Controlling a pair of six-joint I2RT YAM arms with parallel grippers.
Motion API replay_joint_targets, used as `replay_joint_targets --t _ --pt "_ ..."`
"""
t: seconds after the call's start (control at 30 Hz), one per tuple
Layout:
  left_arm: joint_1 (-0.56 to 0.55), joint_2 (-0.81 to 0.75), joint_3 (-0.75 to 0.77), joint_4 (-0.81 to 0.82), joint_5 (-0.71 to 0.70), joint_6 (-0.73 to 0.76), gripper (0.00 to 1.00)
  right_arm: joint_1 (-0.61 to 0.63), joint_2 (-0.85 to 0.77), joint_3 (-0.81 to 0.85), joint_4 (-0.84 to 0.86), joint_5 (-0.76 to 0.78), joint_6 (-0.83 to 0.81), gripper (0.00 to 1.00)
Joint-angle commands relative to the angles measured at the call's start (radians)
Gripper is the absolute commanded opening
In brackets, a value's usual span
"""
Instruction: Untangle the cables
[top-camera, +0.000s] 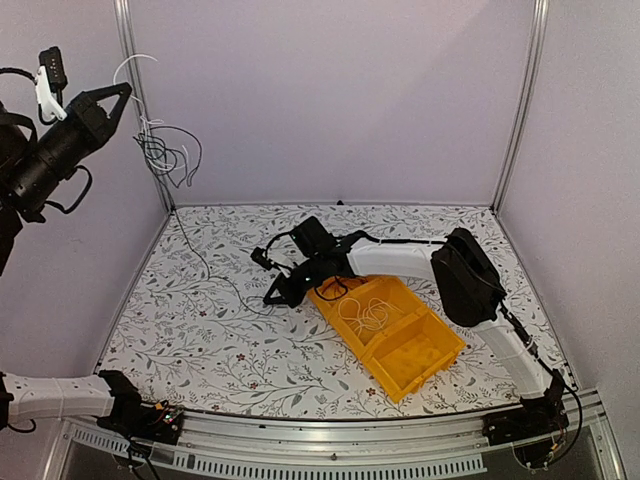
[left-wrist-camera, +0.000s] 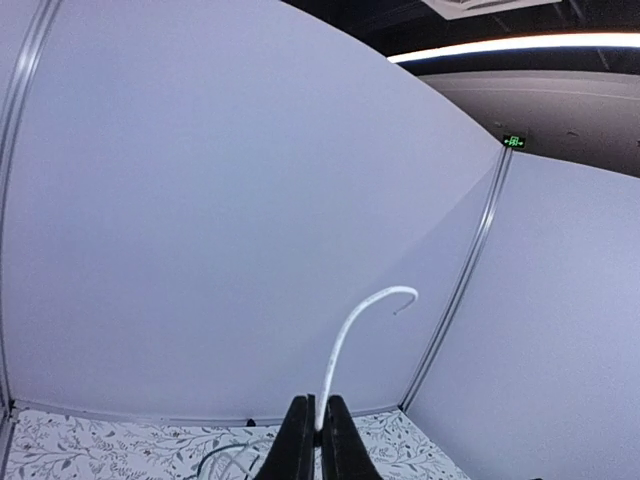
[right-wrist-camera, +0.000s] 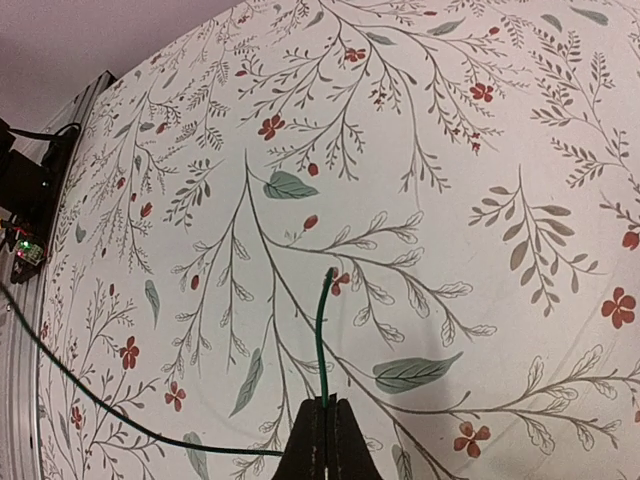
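Observation:
My left gripper is raised high at the far left, shut on a thin white cable. In the left wrist view the white cable curls up out of the closed jaws. A tangle of grey, white and dark cables hangs below that gripper. One dark strand runs from it down across the table to my right gripper. In the right wrist view my right gripper is shut on a thin dark green cable, just above the table.
A yellow two-part bin lies on the floral table, under my right arm. It holds a coil of white cable. Metal frame posts stand at the back corners. The left arm base shows in the right wrist view.

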Motion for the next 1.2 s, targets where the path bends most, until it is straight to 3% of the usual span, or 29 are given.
replay_joint_targets --t 0.0,0.17,0.4,0.53,0.67,0.9,1.07,1.17 --pt "0.009 0.091 0.052 0.011 0.013 0.096 0.00 -0.003 -0.024 -0.015 0.004 0.000 -0.036 0.00" --pt "0.009 0.134 0.145 0.059 0.045 0.140 0.00 0.001 -0.030 -0.060 -0.016 0.010 -0.070 0.00" --pt "0.010 0.302 0.571 0.104 0.071 0.309 0.00 0.009 -0.024 -0.154 -0.009 0.018 -0.118 0.00" --pt "0.009 0.347 0.634 0.207 0.111 0.316 0.00 0.010 -0.015 -0.163 -0.024 0.031 -0.138 0.00" --pt "0.010 0.329 0.587 0.251 0.095 0.318 0.00 0.015 -0.013 -0.153 -0.028 0.039 -0.149 0.00" --pt "0.009 0.229 0.390 0.175 -0.029 0.335 0.00 0.019 -0.017 -0.136 -0.057 0.029 -0.168 0.00" --pt "0.010 0.086 0.096 0.118 -0.065 0.228 0.00 0.007 -0.054 -0.002 -0.139 -0.030 -0.204 0.42" --pt "0.010 -0.010 -0.148 0.109 -0.048 0.152 0.00 -0.001 -0.148 0.033 -0.141 -0.054 -0.257 0.52"
